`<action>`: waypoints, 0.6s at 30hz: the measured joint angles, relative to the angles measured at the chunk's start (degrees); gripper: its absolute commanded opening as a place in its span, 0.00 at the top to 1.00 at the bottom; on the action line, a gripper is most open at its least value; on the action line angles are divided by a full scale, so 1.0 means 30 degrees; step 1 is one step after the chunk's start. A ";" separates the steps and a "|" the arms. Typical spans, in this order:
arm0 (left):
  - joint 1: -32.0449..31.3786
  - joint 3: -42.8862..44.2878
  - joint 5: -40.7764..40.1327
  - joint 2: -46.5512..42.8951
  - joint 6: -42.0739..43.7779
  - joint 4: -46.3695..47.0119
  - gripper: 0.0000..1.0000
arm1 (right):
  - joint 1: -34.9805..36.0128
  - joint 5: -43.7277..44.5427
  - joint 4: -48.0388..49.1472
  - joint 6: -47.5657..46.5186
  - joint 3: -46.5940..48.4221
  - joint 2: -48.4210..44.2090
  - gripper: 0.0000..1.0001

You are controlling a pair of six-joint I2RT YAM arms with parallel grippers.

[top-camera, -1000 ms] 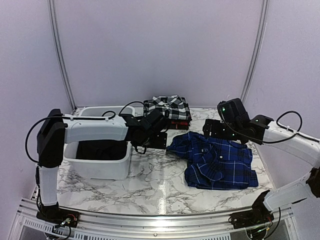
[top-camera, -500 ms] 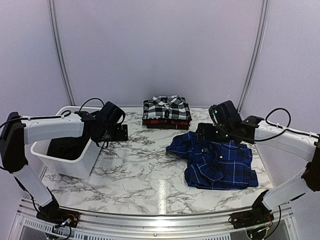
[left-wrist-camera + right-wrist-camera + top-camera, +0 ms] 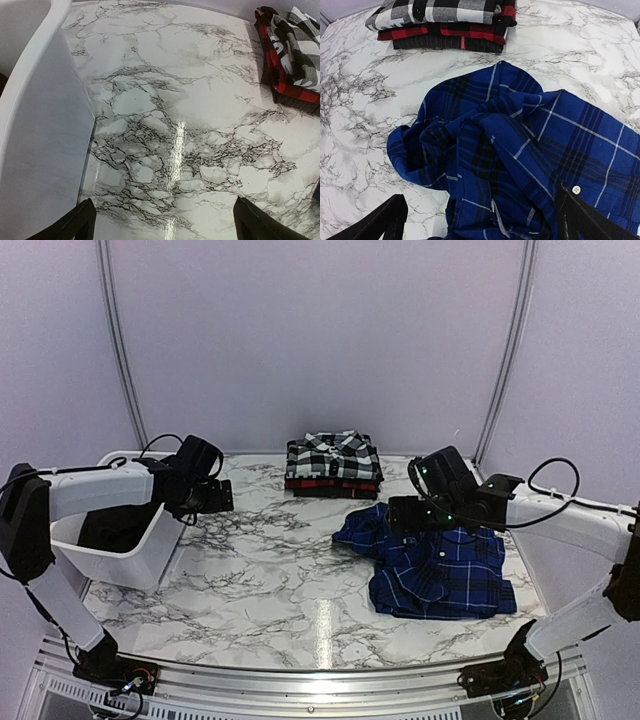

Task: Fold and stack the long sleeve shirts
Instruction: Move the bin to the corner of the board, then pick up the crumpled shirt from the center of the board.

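Observation:
The royal blue plaid shirt (image 3: pixel 432 565) lies crumpled and unfolded on the right of the marble table (image 3: pixel 290 580). My right gripper (image 3: pixel 398 517) hovers over its left part, open, with the rumpled blue cloth (image 3: pixel 520 150) below and between the fingers (image 3: pixel 380 222) and nothing gripped. At the back centre sits a folded stack, the black-and-white check shirt (image 3: pixel 333 454) on top of the red-and-black one (image 3: pixel 335 483). The stack also shows in the right wrist view (image 3: pixel 445 17) and the left wrist view (image 3: pixel 295 50). My left gripper (image 3: pixel 220 496) stands open over bare marble beside the tub, its fingertips (image 3: pixel 75 225) far apart.
A white plastic tub (image 3: pixel 115 558) stands at the far left, tipped a little, with something dark inside; its wall (image 3: pixel 40 125) fills the left of the left wrist view. A curved metal rail (image 3: pixel 300 685) runs along the table's near edge.
My left arm swung left from the table's middle to the tub's right rim, and the tub shifted left. My right gripper slid left and lower over the blue shirt. Both stayed open.

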 measured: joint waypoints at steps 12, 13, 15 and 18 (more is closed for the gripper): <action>-0.2419 0.1698 0.1967 0.0044 0.0503 0.0561 0.01 | 0.2696 0.1938 -0.3381 0.1392 -0.1260 -0.1348 0.01; -0.3067 0.1698 0.2331 0.0036 0.0466 0.0787 0.01 | 0.2965 0.2259 -0.3840 0.1719 -0.1311 -0.1661 0.02; -0.4277 0.1698 0.3206 0.0036 0.0342 0.1180 0.01 | 0.3657 0.2834 -0.4758 0.2557 -0.1399 -0.2470 0.02; -0.5705 0.1698 0.4503 0.0233 0.0182 0.2237 0.01 | 0.4845 0.3373 -0.5807 0.3672 -0.1494 -0.3526 0.02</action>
